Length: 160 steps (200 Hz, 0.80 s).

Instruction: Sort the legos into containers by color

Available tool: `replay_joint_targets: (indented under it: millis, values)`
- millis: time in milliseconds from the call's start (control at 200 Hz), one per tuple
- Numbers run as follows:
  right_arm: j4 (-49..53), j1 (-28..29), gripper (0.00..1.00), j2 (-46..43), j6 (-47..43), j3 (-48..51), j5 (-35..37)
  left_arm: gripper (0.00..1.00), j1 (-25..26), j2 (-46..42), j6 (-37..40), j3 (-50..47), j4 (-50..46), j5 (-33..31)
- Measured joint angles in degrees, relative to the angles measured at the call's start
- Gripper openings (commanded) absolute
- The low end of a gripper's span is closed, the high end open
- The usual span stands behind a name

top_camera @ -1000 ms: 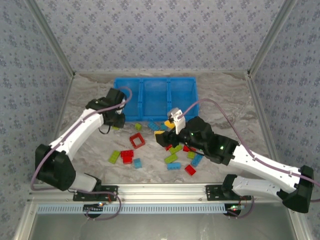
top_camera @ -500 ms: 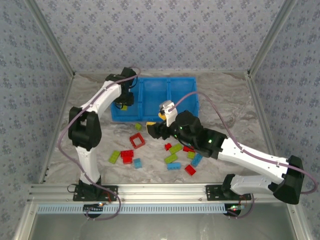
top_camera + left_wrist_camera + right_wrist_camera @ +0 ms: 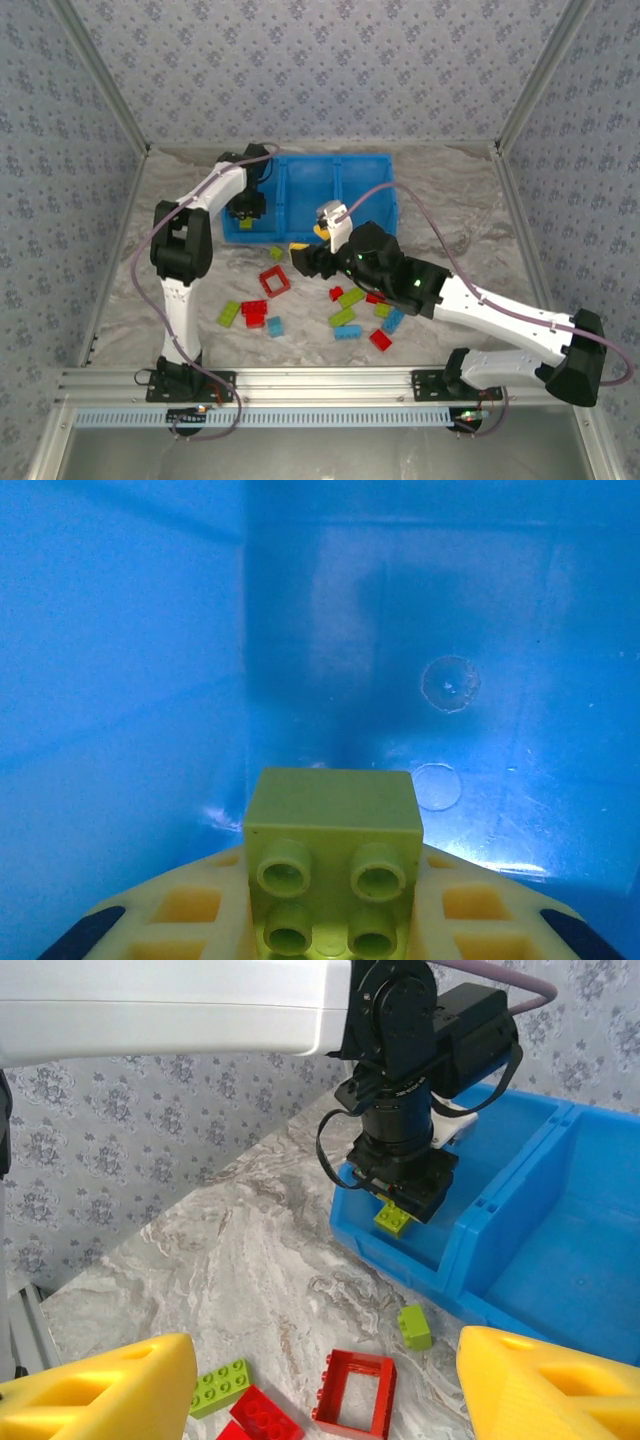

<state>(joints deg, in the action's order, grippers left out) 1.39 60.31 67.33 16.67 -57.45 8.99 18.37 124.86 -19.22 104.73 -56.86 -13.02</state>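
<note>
My left gripper hangs inside the left compartment of the blue bin, shut on a yellow-green lego. From the right wrist that lego sits just above the bin's front wall. My right gripper is open with nothing in it, high over the table by the red hollow frame. From above, this gripper is in front of the bin. Red, yellow-green and light-blue legos lie scattered on the table.
A small yellow-green brick lies close to the bin's front wall. A longer green brick and a red brick lie beside the frame. The middle and right compartments look bare. Patterned walls close in the marble table.
The left arm swung down into the left compartment, carrying the yellow-green lego. The right gripper moved left toward the red frame, then nearly stopped.
</note>
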Motion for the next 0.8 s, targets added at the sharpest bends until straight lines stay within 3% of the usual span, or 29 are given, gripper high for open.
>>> replay_joint_targets:
  millis: [200,345,630,730,799]
  values:
    - [-0.2,0.33,0.72,2.01,0.7,-0.02,-0.42,0.48,0.17,0.42,-0.63,0.42,0.02,0.37]
    - [-0.31,0.33,0.72,2.01,0.96,0.0,-0.39,0.56,0.7,0.42,-1.16,0.57,-0.04,0.33]
    - [0.61,0.35,0.7,4.33,1.84,-0.28,-0.31,0.57,1.9,-0.7,-1.51,0.46,-0.22,-0.79]
    - [2.89,0.33,0.65,8.0,2.67,-2.14,-0.17,0.63,2.67,-6.64,-2.69,-2.29,0.66,-2.6]
    - [4.55,0.31,0.61,11.37,3.54,-3.93,-0.22,0.64,3.19,-15.52,-4.46,-7.67,2.23,-3.58]
